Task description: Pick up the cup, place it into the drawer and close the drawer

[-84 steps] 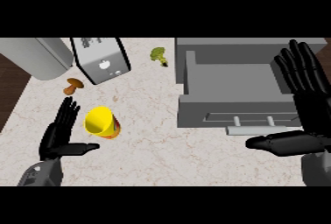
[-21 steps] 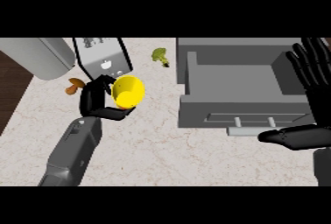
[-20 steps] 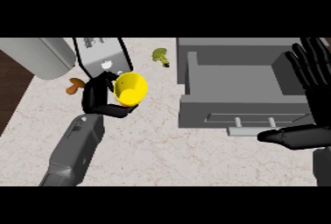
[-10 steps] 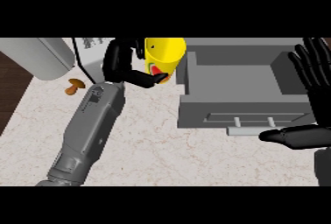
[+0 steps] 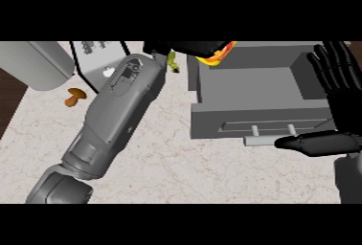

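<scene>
L hand [image 5: 185, 47] curled round cup [image 5: 220, 51], mostly hidden, at drawer [image 5: 262, 122] rear-left corner. R hand [image 5: 338, 91] open beside drawer. Clear rear wall, lower, prob. then release.

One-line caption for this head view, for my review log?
Left hand holds the yellow cup at the open drawer's back-left corner; right hand rests open at the right.

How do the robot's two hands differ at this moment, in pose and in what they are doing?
The left hand is stretched far forward to the view's top edge, fingers curled round the yellow cup over the open drawer's back corner. The right hand rests at the right edge, fingers straight, holding nothing. Both are black hands on grey forearms.
</scene>
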Controlling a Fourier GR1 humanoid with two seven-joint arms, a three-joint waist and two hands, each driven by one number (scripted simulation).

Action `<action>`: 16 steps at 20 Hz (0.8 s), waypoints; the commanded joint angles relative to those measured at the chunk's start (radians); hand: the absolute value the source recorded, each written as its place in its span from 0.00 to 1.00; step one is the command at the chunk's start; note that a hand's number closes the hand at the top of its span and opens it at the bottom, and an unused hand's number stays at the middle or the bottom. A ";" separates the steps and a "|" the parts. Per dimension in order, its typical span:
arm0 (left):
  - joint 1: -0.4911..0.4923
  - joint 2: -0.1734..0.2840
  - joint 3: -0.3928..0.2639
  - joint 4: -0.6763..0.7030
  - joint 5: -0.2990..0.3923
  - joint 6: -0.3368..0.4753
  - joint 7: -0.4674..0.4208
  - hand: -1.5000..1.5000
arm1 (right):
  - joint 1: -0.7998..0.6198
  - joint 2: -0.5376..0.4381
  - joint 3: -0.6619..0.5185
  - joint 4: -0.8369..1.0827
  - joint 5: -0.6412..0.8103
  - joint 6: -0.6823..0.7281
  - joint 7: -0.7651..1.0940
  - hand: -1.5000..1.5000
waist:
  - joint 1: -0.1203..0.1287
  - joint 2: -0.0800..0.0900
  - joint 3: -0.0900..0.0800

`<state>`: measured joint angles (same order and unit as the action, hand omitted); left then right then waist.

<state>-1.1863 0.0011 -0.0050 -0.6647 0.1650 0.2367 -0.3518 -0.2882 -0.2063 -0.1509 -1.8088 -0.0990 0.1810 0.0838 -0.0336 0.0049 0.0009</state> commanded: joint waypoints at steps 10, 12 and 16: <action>-0.174 -0.001 -0.202 0.345 0.117 0.092 0.124 1.00 | -0.038 0.013 0.044 -0.009 -0.002 0.023 -0.011 0.00 | -0.093 0.022 0.001; -0.169 -0.001 -0.244 0.375 0.097 0.056 0.137 1.00 | -0.059 -0.013 0.009 0.014 -0.038 0.044 -0.006 0.00 | -0.119 0.031 0.002; -0.125 -0.001 -0.302 0.390 0.115 0.007 0.117 1.00 | -0.078 -0.001 0.043 0.031 -0.025 0.056 -0.025 0.00 | -0.138 0.039 0.002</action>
<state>-1.3438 0.0000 -0.2496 -0.3025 0.2651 0.2774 -0.2231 -0.3478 -0.2016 -0.1162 -1.7893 -0.1116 0.2145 0.0652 -0.1436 0.0356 0.0026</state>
